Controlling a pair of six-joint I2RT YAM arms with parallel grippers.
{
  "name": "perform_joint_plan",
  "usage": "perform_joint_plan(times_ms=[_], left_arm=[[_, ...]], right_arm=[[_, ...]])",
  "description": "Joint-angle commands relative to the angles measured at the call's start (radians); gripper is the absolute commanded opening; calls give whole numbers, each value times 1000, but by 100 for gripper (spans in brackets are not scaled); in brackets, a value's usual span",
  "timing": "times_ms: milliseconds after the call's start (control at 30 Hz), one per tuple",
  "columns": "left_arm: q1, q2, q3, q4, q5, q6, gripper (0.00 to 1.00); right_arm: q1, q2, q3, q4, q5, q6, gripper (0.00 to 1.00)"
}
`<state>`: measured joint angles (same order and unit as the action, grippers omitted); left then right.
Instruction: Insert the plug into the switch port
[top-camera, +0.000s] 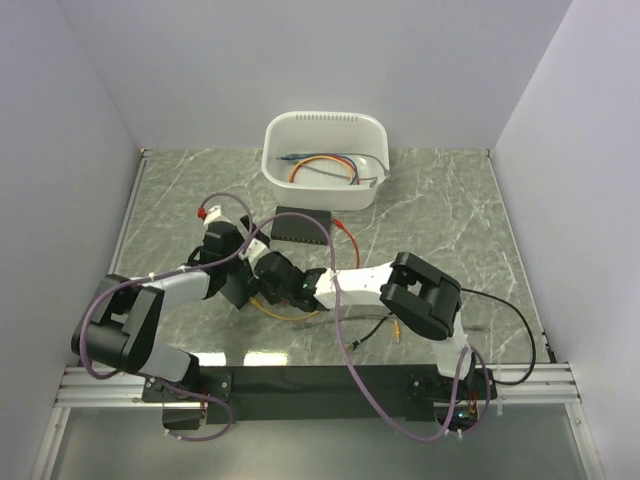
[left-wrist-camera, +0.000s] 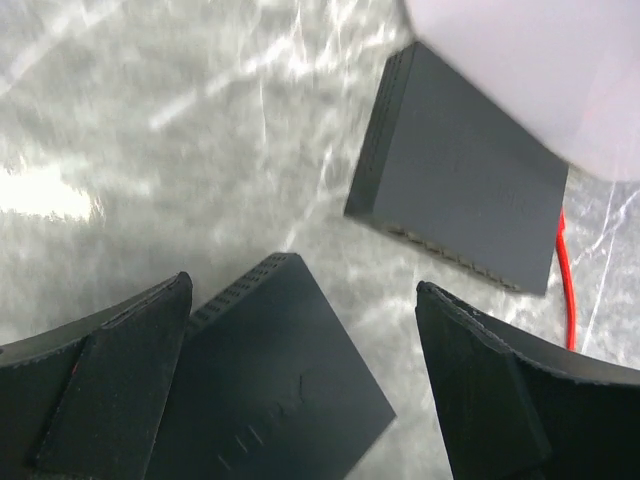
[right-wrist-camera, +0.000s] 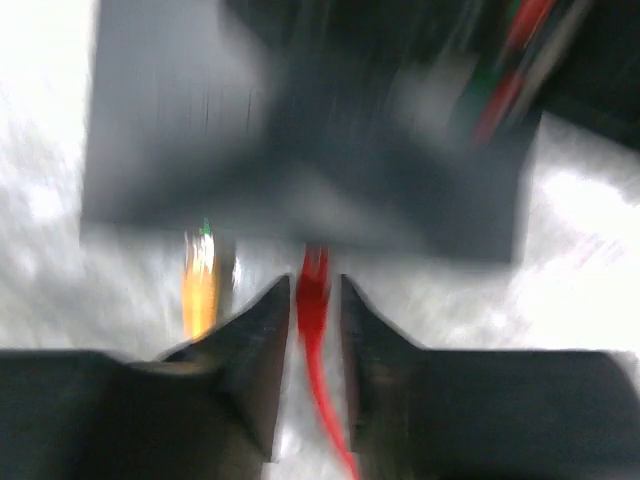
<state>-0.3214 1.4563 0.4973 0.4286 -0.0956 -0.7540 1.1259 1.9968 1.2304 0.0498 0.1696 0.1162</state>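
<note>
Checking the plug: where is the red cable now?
Right wrist view: the red cable lies between the jaws of the right gripper, beside the orange cable.

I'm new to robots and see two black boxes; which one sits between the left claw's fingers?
The nearer black box, framed by the open left gripper. The other box lies farther off beside the white tub.

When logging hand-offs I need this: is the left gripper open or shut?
Open: the left gripper shows its two fingers spread wide in the left wrist view, the nearer black switch visible between them.
</note>
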Motion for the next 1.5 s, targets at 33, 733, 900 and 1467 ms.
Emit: perform_joint_plan(times_ms=[33, 733, 900, 1467], left_arm=[[-33, -68, 70, -463, 17, -73, 99], [-77, -629, 273, -862, -147, -45, 99], [-240, -753, 287, -927, -87, -10, 99], [-478, -962, 245, -838, 218, 136, 99]], right_arm=[[-23, -134, -11, 317, 110, 5, 40], [-176, -454, -204, -14, -1, 212, 56], [-279, -330, -129, -42, -225, 243, 57], [-278, -90, -59, 24, -463, 352, 57]])
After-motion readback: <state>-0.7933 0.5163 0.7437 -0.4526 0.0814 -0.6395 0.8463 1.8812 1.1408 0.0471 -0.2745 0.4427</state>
